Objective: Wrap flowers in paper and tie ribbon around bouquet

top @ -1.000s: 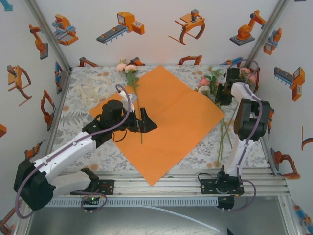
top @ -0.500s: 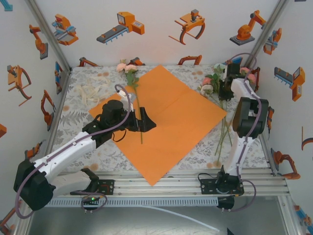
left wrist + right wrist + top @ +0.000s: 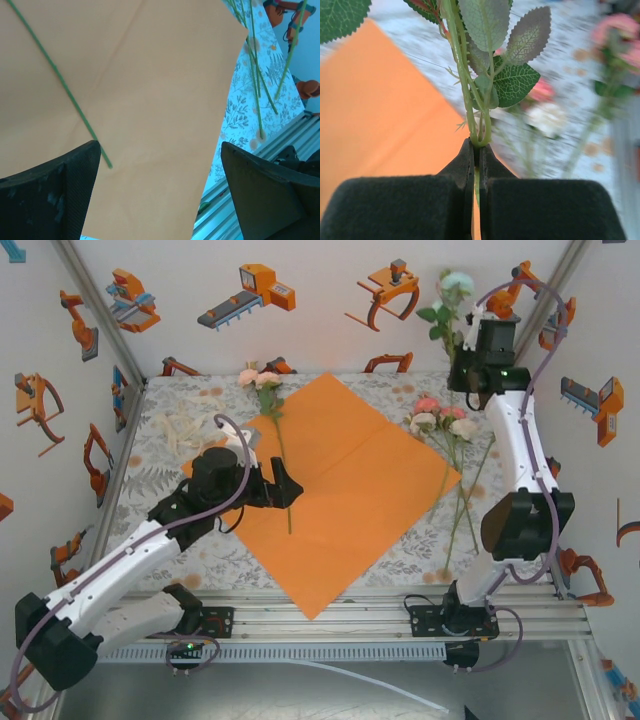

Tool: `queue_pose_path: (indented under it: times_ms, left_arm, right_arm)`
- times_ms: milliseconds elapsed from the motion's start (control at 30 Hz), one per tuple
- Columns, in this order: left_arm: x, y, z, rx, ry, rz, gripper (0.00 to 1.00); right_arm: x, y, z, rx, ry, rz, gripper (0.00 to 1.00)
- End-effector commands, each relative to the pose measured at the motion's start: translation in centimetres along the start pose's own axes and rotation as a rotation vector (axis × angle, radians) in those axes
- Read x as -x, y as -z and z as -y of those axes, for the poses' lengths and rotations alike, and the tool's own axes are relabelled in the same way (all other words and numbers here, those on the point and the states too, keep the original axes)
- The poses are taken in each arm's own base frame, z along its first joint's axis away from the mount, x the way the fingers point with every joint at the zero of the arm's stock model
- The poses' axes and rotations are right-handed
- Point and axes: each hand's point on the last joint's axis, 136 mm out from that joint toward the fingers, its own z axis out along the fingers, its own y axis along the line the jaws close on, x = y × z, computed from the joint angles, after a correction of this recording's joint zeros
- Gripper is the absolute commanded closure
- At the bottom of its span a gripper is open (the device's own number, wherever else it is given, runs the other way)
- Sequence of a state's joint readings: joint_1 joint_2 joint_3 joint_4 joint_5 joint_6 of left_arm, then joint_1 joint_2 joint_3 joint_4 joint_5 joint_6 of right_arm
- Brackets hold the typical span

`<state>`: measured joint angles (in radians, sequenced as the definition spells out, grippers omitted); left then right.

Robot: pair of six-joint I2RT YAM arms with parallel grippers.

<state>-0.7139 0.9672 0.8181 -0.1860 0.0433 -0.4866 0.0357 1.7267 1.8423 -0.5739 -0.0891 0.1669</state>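
Bright even light, faint shadows, background flowers (image 3: 546, 116) blurred

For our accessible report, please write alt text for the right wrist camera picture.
The right gripper is shut on a green flower stem with leaves. Behind it, blurred, are orange paper on the left and pink and white roses on a patterned tablecloth.

A: We count one paper (image 3: 340, 475) and one ribbon (image 3: 185, 432).
B: Agreed. And the flowers (image 3: 427, 405)?
A: We log three lots: one stem (image 3: 271, 402) on the sheet, one lifted stem (image 3: 512, 82), and one cluster (image 3: 462, 427) with several blooms we can separate.
B: Arms: two, the left arm (image 3: 130, 560) and the right arm (image 3: 525, 470).
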Motion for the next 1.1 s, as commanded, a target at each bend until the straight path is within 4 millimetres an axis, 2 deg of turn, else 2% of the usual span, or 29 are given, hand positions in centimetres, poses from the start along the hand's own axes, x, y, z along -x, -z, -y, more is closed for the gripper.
queue_pose_path:
  times_ms: [0,133,267,400,500,667,800,867,933,1067]
  left_arm:
    - [0.9,1.2,-0.4,0.037,-0.042,0.033,0.03]
    - [0.7,1.9,-0.4,0.031,-0.039,0.033,0.03]
    - [0.7,2.3,-0.4,0.028,-0.034,0.043,0.03]
    - [0.5,2.5,-0.4,0.022,-0.029,0.039,0.03]
    - [0.0,2.7,-0.4,0.015,-0.016,0.027,0.03]
    - [-0.5,3.1,-0.9,0.021,0.004,0.036,0.03]
    - [-0.5,3.5,-1.2,0.037,0.005,0.04,0.03]
    - [-0.6,3.6,-1.3,0.042,0.006,0.039,0.03]
    - [-0.7,3.6,-1.4,0.042,0.004,0.036,0.03]
    - [-0.7,3.3,-1.3,0.036,0.012,0.037,0.03]
  right_arm:
    - [0.6,-1.0,-7.0,0.26,-0.221,0.004,1.0]
    - [-0.2,-3.8,-12.7,0.335,-0.28,0.009,1.0]
    - [-2.6,-7.3,-18.8,0.396,-0.277,-0.038,1.0]
    - [-6.8,-12.2,-24.2,0.445,-0.221,-0.131,1.0]
    - [-10.0,-15.6,-26.6,0.451,-0.141,-0.207,1.0]
    - [-15.9,-20.8,-28.8,0.459,-0.161,-0.329,1.0]
    - [-18.4,-22.8,-29.5,0.468,-0.215,-0.372,1.0]
    - [-19.6,-23.4,-29.6,0.468,-0.23,-0.393,0.94]
    - [-19.5,-23.2,-29.5,0.466,-0.228,-0.397,0.85]
    - [-16.2,-20.6,-29.9,0.501,-0.171,-0.346,0.69]
